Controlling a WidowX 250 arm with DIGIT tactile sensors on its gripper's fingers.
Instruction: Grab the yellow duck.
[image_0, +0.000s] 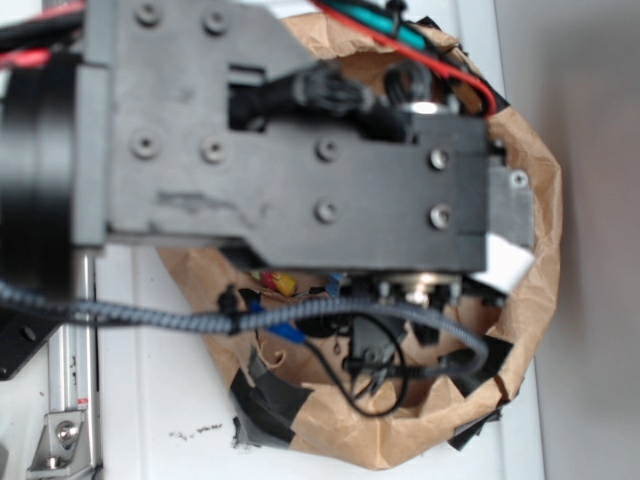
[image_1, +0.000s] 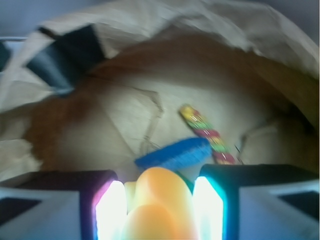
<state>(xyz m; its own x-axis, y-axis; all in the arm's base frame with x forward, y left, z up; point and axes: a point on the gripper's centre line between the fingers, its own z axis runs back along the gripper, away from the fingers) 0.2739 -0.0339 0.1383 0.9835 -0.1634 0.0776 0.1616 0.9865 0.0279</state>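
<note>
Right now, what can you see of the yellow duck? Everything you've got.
The yellow duck shows only in the wrist view, blurred and overexposed: a smooth, glossy yellow-orange rounded form in two lobes, rubbery-looking. No beak or eyes can be made out. It sits between the gripper jaws, whose bright inner faces flank it closely on both sides; actual contact is likely but too washed out to confirm. Its lower part runs off the frame. Behind it lies a blue piece. In the exterior view the arm hides it.

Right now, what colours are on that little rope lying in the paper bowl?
Red, yellow and green stripes on the rope, clearest in the wrist view.
</note>
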